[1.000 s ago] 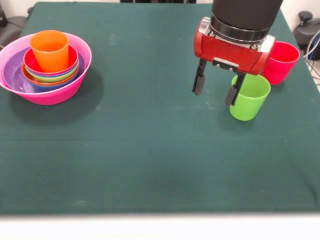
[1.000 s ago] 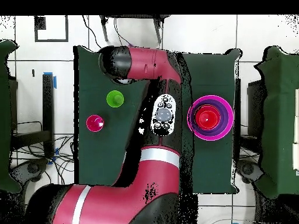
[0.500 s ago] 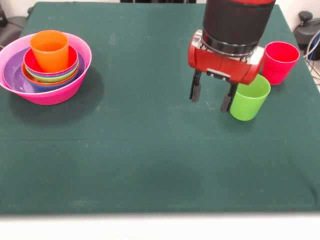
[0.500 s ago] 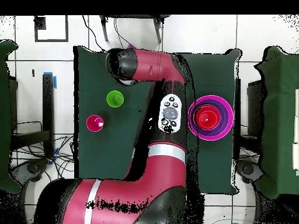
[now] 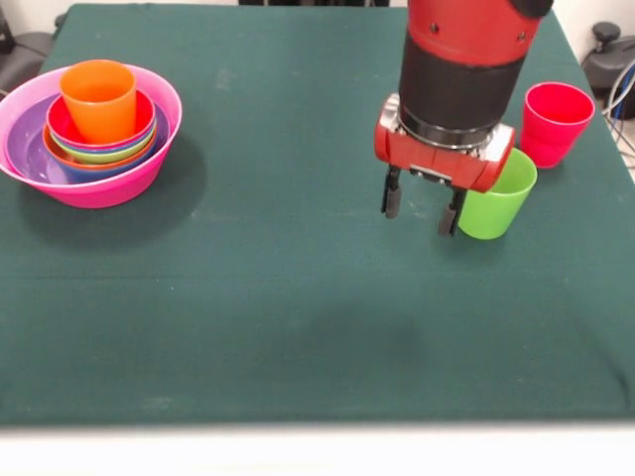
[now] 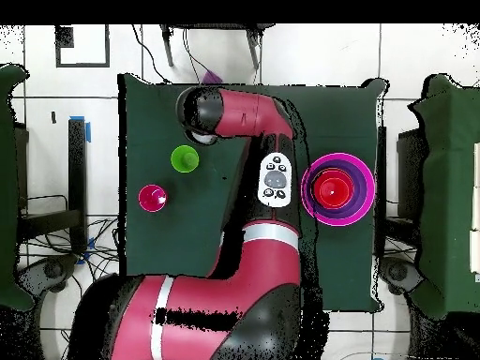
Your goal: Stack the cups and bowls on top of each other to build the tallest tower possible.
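The bench (image 5: 298, 327) is covered with a dark green cloth, on which faint pale marks and light creases are seen; a pale edge of the bench runs along the near side in the front view. In the overhead view, the bench (image 6: 169, 253) is shown standing on a floor of light tiles (image 6: 412, 56) with dark joints, and cables (image 6: 56, 253) are seen lying on the floor at its side. More dark green surfaces are found at the left and right edges of that view.

The tower (image 5: 91, 134) is placed near the left edge of the cloth in the front view: a wide pink bowl (image 5: 149, 174) is used as base, a purple bowl (image 5: 25, 139) is leaned inside it, smaller bowls are nested in these, and an orange cup (image 5: 97, 99) is set upright on top. From above, the tower (image 6: 337, 189) is seen at the right side of the bench.

The pincer (image 5: 424, 203) is held above the cloth with its two dark fingers (image 5: 391, 194) apart, and nothing is gripped between them. A lime green cup (image 5: 496, 193) is standing upright just beside the pincer, partly hidden behind the red wrist. A red-pink cup (image 5: 556, 121) is standing upright near it, closer to the far right corner. From above, the lime green cup (image 6: 184, 158) and the red-pink cup (image 6: 153, 198) are seen apart from each other.
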### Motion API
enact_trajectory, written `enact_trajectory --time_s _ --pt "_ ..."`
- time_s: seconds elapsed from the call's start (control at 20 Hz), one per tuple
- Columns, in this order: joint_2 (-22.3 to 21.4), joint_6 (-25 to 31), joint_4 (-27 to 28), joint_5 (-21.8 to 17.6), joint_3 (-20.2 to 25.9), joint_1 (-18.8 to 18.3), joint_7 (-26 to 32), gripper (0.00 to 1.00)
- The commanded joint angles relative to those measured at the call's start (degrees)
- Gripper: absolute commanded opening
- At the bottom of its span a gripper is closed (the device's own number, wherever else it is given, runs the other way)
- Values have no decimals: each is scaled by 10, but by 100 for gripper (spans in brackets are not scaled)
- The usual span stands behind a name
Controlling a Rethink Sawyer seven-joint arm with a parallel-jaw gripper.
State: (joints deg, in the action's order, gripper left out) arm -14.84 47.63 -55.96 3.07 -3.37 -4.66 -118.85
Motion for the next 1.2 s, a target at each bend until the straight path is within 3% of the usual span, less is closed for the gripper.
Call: enact_trajectory --time_s 0.05,0.3,0.55,0.85,1.2 --pt "22 93 -52 -22 81 -7 94 100" --pt "17 103 -61 -28 85 -3 98 100" --pt "15 75 -61 -33 63 21 40 100" --pt "-50 72 -89 -36 35 30 22 100" --pt "-71 74 -103 -13 50 42 -8 100"
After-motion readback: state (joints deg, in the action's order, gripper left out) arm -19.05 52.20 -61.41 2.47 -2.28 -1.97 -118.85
